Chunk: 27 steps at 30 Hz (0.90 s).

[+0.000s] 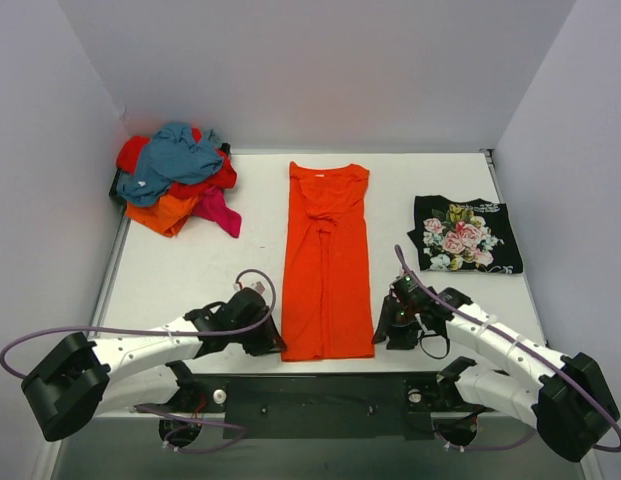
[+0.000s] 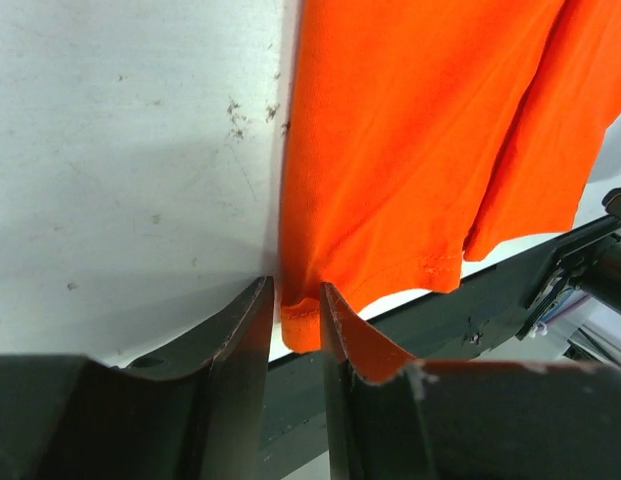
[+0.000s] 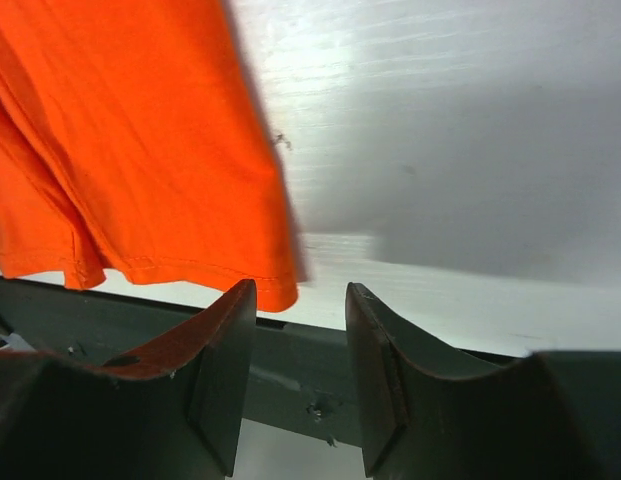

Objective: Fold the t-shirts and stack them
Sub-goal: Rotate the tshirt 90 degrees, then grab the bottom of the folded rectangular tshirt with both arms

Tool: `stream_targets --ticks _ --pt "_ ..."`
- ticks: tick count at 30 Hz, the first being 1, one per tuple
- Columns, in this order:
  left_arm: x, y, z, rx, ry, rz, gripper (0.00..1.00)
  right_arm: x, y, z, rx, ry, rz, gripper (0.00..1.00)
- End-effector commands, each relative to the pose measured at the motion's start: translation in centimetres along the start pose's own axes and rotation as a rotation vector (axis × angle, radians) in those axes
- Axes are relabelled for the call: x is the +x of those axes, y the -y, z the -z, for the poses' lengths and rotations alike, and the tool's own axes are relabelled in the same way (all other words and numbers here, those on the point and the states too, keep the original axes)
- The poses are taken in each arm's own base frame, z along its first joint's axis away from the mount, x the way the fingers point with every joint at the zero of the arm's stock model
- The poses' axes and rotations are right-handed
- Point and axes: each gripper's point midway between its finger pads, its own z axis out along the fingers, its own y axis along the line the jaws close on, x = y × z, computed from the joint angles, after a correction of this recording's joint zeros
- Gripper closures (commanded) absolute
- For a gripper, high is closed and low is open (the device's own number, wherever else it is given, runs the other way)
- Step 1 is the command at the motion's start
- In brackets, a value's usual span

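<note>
Left gripper (image 2: 297, 292) slightly open at the near left hem corner of the orange t-shirt (image 1: 327, 270), right gripper (image 3: 300, 292) with jaws apart just beside its near right corner, shirt lying long and narrow mid-table (image 1: 190, 275), black floral t-shirt (image 1: 466, 234) folded to the right, heap of t-shirts (image 1: 178, 178) far left.

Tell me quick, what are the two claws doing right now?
Left claw: slightly open, at the bottom corner of the orange t-shirt.
Right claw: open, holding nothing; the shirt's other corner sits just beside it.
</note>
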Motion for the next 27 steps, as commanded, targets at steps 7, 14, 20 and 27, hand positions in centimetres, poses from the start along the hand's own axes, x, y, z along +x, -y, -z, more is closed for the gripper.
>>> stream_targets --ticks 7,14,20,27 --pt "1.4 0.3 0.7 0.032 -0.065 -0.022 0.62 2.0 -1.2 -1.9 0.009 -0.073 -0.017 0.71" --pt "2.4 0.8 0.5 0.055 -0.104 -0.016 0.62 2.7 -0.6 -2.5 0.053 -0.09 -0.004 0.85" --pt "2.7 0.7 0.6 0.054 -0.117 -0.014 0.62 3.1 0.5 -2.1 0.088 -0.09 0.003 1.0" --pt "2.4 1.4 0.6 0.077 -0.108 -0.01 0.98 3.3 0.6 -1.9 0.085 -0.097 0.012 1.0"
